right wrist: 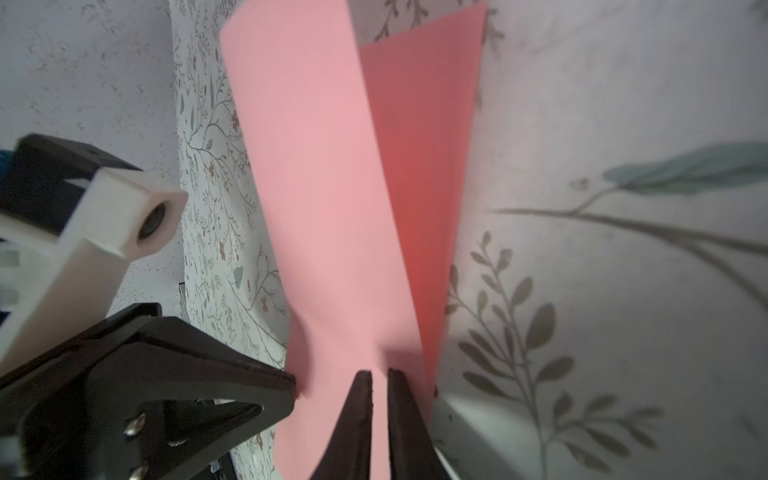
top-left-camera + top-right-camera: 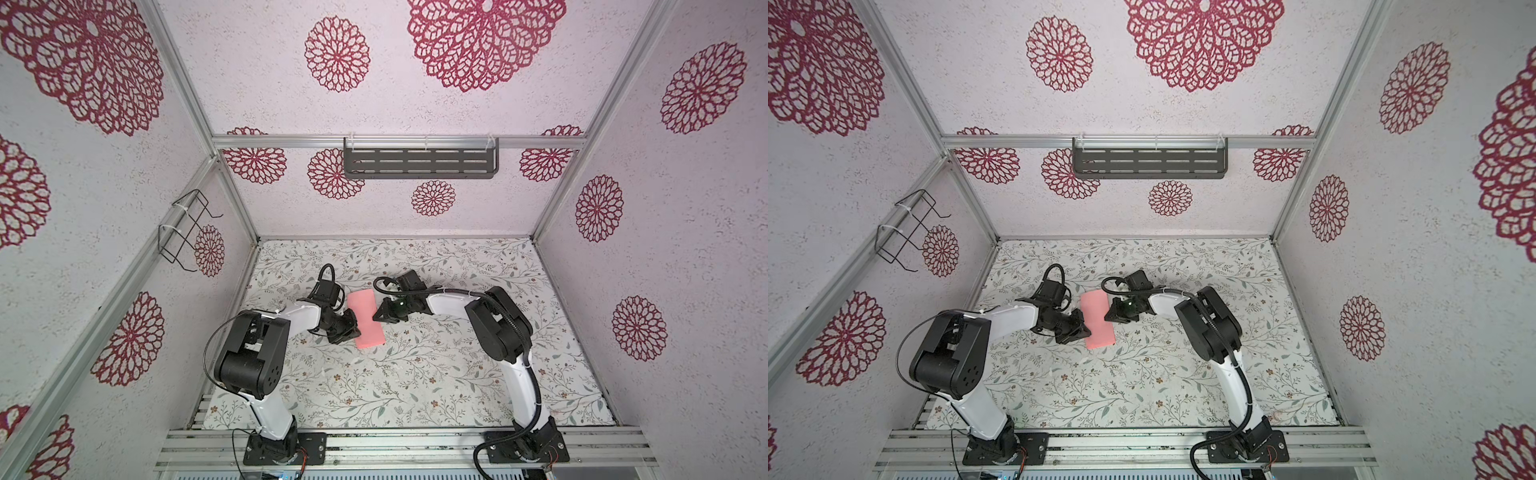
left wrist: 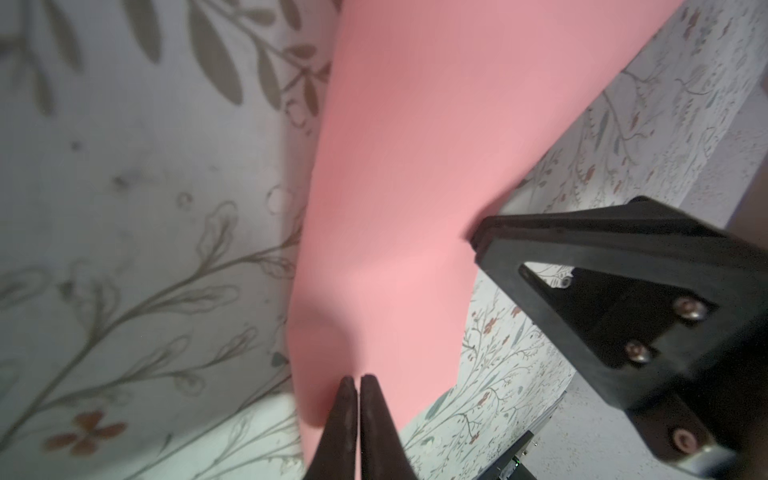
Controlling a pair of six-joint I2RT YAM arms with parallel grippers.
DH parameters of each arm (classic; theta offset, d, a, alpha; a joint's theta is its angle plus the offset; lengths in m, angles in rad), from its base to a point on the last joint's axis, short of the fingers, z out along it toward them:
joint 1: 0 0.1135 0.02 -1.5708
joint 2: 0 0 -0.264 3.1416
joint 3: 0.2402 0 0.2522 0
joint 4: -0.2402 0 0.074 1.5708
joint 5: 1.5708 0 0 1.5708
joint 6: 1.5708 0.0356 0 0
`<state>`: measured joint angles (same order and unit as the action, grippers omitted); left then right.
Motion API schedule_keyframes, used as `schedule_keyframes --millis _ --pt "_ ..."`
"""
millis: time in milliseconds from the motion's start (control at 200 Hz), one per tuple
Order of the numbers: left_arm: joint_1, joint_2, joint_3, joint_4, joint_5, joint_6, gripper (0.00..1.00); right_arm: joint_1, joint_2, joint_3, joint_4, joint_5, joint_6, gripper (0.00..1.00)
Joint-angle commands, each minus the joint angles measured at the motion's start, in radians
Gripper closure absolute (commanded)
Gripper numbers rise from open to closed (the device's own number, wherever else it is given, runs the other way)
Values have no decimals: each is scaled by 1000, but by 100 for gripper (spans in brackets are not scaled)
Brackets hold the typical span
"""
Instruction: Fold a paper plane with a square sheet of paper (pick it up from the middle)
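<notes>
Nearest, at the bottom of both top views, the two arms rise from their bases and lean in over the flowered table point(image 2: 415, 374); they meet at mid-frame, where the paper point(image 2: 366, 320) sits between them as a long pink strip, doubled over. The left gripper point(image 2: 355, 321) is shut and moving over the strip's top face; in the left wrist view its jaws press tight together, with the paper point(image 3: 395, 187) shadowed just above them. The right gripper point(image 2: 375, 316) rests its tips on the strip's top face, its jaws a hair apart with paper point(image 1: 316, 187) showing between them. I cannot tell whether the strip rests on the table or hangs just clear of it.

The risks, as I judge them: both grippers have their tips on top of the paper, so pulling apart could tear the paper or slip it free; pushing together would buckle it and set a stray crease. Farther along, toward the top of the right wrist view, the two layers gape and their edges stand apart; pressing down now would likely fix a skewed fold, which every later fold would inherit.
</notes>
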<state>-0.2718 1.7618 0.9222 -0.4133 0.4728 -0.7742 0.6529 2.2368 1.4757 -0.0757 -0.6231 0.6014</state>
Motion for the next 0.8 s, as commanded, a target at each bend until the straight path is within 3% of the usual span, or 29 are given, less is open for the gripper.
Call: schedule_keyframes --millis 0,350,450,605,795 --pt "-15 10 -11 -66 -50 23 91 -6 96 -55 -235 203 -30 85" --pt "-17 -10 -10 -268 -171 59 91 -7 96 -51 -240 216 -35 85" --pt "-17 -51 52 -304 -172 60 91 -7 95 -51 -241 215 -36 85" --pt "-24 -83 160 -227 -120 33 91 -7 99 -49 -242 215 -36 85" --pt "-29 31 180 -174 -119 23 91 -7 102 -52 -237 212 -32 85"
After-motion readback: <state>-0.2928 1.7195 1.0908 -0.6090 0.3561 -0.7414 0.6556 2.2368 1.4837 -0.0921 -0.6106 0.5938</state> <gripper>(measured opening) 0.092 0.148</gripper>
